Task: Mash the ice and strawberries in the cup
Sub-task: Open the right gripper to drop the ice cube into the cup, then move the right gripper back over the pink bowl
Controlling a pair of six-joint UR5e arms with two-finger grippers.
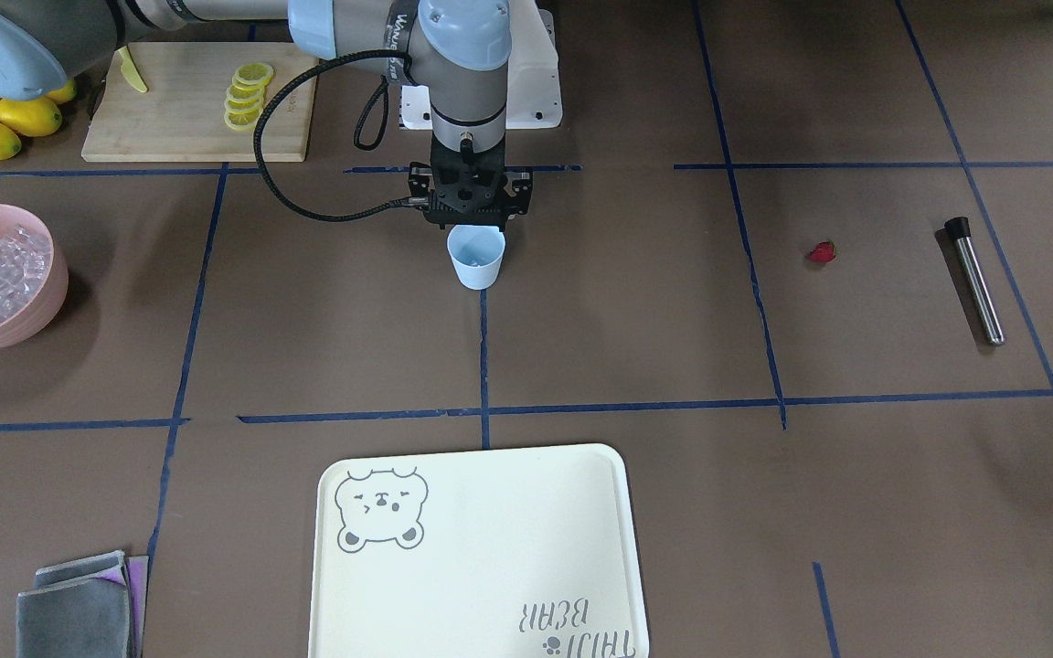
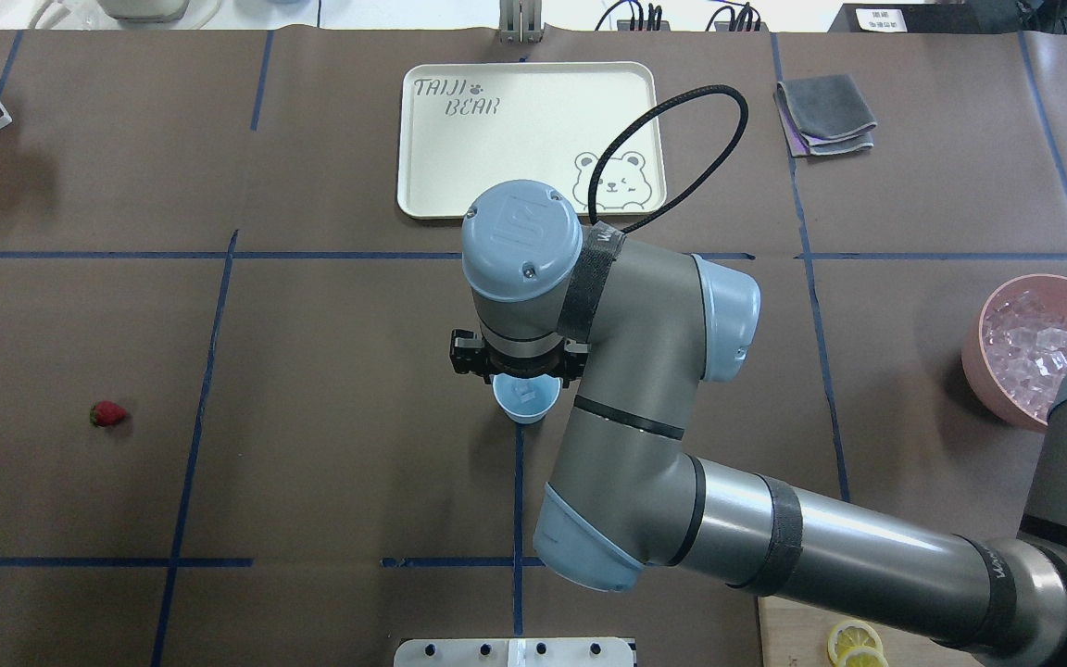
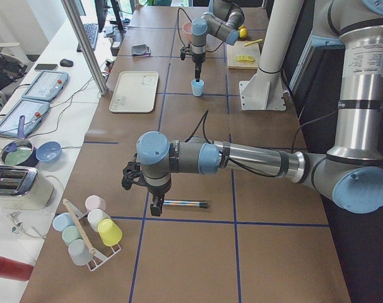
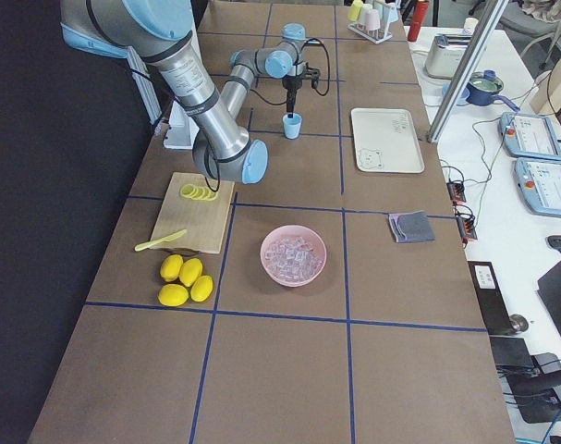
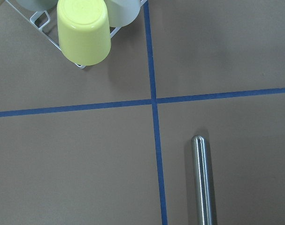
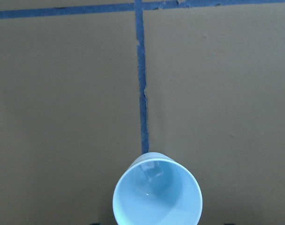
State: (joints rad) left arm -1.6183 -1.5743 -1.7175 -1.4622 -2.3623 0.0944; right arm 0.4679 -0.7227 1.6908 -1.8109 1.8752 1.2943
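**Cup [image 1: 476, 260] upright mid-table under right gripper [image 1: 470, 219]; much of the grip hidden**

Hidden bits first. In the overhead view the right wrist covered part of its gripper, plus part of the cup's rim. The right wrist view cut the cup off at the bottom edge. There we saw only two dark slivers, one either side of the cup and well apart, so we read the jaws as spread wide with nothing held. The front view showed the gripper body just above the rim, but we couldn't separate the fingertips from it.

Left gripper [image 3: 154, 210] showed only in the left side view, hanging over the table by one end of the steel muddler [image 1: 974, 279]. We couldn't tell whether its jaws were apart or together. Its wrist view showed no fingers, only the muddler's rounded end, cut off at the bottom edge, and a yellow cup [image 5: 83, 33] on a wire rack.

Orientation: the cup stood mouth up, long axis vertical, narrower base on a blue tape line. One clear cube of ice [image 6: 151, 171] lay inside near the wall. More ice filled the pink bowl [image 1: 42, 311] on the robot's right side. Strawberry [image 1: 822, 252] lay on the table well apart from the cup, on the robot's left, between cup and muddler. It was too small for us to tell which way its green top pointed. The muddler lay flat, black cap toward the robot.
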